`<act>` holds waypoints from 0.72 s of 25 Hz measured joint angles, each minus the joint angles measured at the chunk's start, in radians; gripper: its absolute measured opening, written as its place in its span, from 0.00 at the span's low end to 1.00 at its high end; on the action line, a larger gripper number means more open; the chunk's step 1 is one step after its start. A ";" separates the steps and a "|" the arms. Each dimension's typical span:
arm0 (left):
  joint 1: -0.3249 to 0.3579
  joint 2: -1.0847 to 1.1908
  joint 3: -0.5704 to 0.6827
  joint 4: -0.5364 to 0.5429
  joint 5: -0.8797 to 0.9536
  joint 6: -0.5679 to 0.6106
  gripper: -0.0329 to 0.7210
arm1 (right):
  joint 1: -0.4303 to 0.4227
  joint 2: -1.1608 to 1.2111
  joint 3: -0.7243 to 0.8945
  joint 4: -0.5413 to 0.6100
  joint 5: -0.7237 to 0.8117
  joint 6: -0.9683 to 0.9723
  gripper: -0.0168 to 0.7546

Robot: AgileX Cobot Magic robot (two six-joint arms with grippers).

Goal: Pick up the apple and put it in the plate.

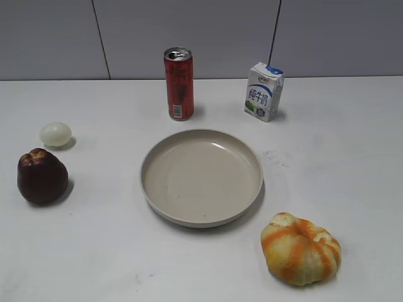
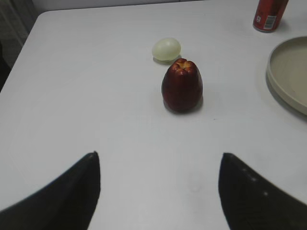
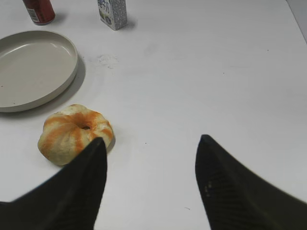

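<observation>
The dark maroon apple (image 1: 42, 177) stands upright on the white table at the far left, apart from the plate; it also shows in the left wrist view (image 2: 182, 85). The beige plate (image 1: 201, 217) lies empty at the table's middle, and shows in the left wrist view (image 2: 276, 76) and the right wrist view (image 3: 69, 72). My left gripper (image 2: 159, 155) is open and empty, above bare table short of the apple. My right gripper (image 3: 152, 140) is open and empty, above bare table beside the orange fruit. Neither gripper shows in the exterior view.
A pale egg-like ball (image 1: 55, 134) lies just behind the apple. A red can (image 1: 179, 83) and a milk carton (image 1: 263, 92) stand behind the plate. An orange-and-yellow pumpkin-like fruit (image 1: 301, 248) lies at the front right, near my right gripper's left finger (image 3: 72, 132).
</observation>
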 joint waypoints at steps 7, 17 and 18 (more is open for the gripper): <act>0.000 0.000 0.000 0.000 0.000 0.000 0.81 | 0.000 0.000 0.000 0.000 0.000 0.001 0.60; 0.000 0.000 0.000 0.000 -0.003 0.000 0.81 | 0.000 0.000 0.000 0.000 0.000 0.000 0.60; 0.000 0.000 0.000 0.000 -0.007 0.000 0.81 | 0.000 0.000 0.000 0.000 0.000 0.000 0.60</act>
